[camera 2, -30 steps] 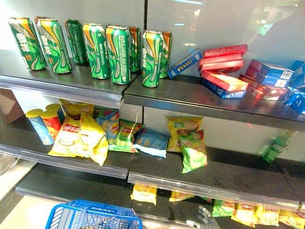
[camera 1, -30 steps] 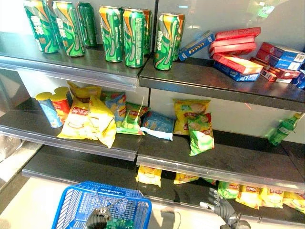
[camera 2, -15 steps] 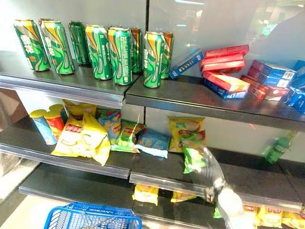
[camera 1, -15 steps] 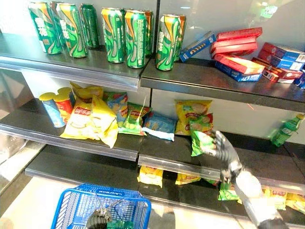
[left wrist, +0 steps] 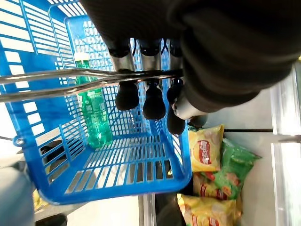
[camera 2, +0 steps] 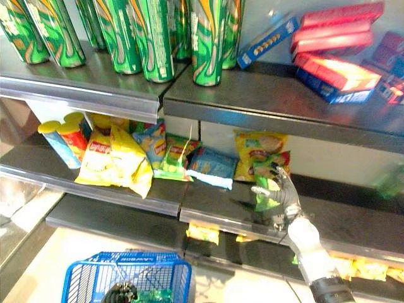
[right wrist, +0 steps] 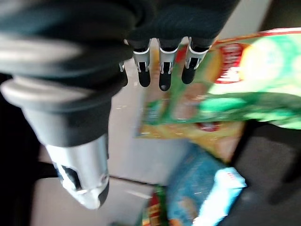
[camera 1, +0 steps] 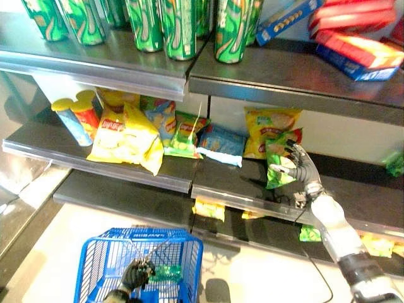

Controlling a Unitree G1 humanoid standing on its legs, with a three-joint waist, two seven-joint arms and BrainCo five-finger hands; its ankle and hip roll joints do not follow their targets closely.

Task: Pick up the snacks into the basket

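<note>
The right hand (camera 1: 299,169) is held at the middle shelf (camera 1: 353,211), fingers spread and only lightly bent, nothing grasped. In the right wrist view the fingertips (right wrist: 162,81) are seen just short of the green chip bag (camera 1: 278,165), and contact cannot be confirmed. The bag lies directly ahead of the palm, toward the robot's left of the fingers, leaning against a yellow chip bag (camera 1: 268,126) behind it. Its long axis runs roughly upright, the bottom end on the shelf. This hand is by far the nearer one; a short reach forward and a closing of the fingers across the bag's width is judged to be what the pick calls for.

The left hand (left wrist: 155,94) is curled round the wire handle (left wrist: 56,80) of the blue basket (camera 1: 95,268), which hangs low in front of the shelves. A green bottle (left wrist: 94,117) lies inside.

Materials: the bag is glossy crinkled film, puffed and soft, likely to deform and slip under a pinch. The shelf is dark, flat and smooth with a clear front lip. The basket is rigid plastic lattice with thin metal handles.
</note>
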